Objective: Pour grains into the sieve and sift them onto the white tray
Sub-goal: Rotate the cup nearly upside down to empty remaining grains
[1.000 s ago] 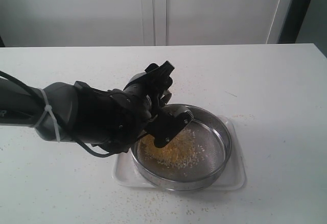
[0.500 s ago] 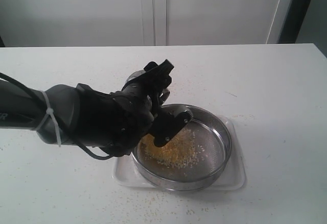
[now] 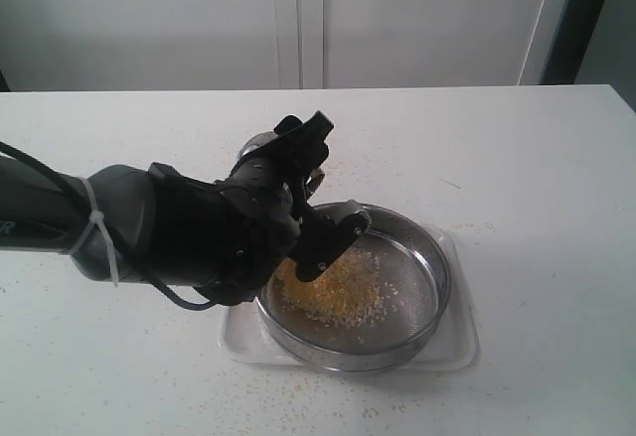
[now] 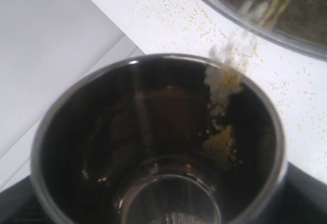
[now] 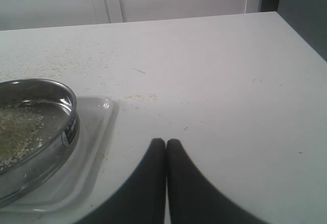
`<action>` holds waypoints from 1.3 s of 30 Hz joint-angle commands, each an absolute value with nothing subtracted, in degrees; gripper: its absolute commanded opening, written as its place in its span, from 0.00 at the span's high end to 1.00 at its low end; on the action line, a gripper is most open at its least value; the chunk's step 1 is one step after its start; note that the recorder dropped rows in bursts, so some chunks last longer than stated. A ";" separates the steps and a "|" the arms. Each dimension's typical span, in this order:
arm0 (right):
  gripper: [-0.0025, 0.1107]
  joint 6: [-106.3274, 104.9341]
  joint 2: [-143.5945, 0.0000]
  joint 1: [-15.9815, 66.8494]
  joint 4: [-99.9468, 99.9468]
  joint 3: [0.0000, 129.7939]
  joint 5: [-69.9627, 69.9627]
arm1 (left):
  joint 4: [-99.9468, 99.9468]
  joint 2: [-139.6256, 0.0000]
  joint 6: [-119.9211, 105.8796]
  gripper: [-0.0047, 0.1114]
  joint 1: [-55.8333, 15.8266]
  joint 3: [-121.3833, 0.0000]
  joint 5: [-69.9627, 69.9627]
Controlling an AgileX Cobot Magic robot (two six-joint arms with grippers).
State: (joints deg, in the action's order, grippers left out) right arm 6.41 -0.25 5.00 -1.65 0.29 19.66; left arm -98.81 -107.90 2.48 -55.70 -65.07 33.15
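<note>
Barely any grains [image 4: 220, 145] cling inside the steel cup [image 4: 153, 132] now; left fingers [image 3: 330, 240], clamped on it, have edged up and back since a second ago, but pouring is still under way; the pile sits in the sieve [image 3: 438, 269] on the white tray [image 3: 463, 345]; right fingers [image 5: 157, 175] together, idle.

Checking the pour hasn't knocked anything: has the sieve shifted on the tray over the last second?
No. The sieve sits where it did: its rim lines up with the right edge and front corners of the tray just as before.
</note>
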 commanded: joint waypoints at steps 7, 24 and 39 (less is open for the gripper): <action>0.98 6.28 0.00 4.68 -1.77 0.00 19.22 | -99.95 -109.34 -0.84 0.96 -56.02 -65.40 34.81; 0.98 6.28 0.00 4.68 -1.77 0.00 19.22 | -99.95 -111.37 -1.51 0.96 -56.02 -68.37 37.19; 0.98 6.28 0.00 4.68 -1.77 0.00 19.22 | -99.95 -111.37 -4.98 0.96 -58.86 -68.55 44.04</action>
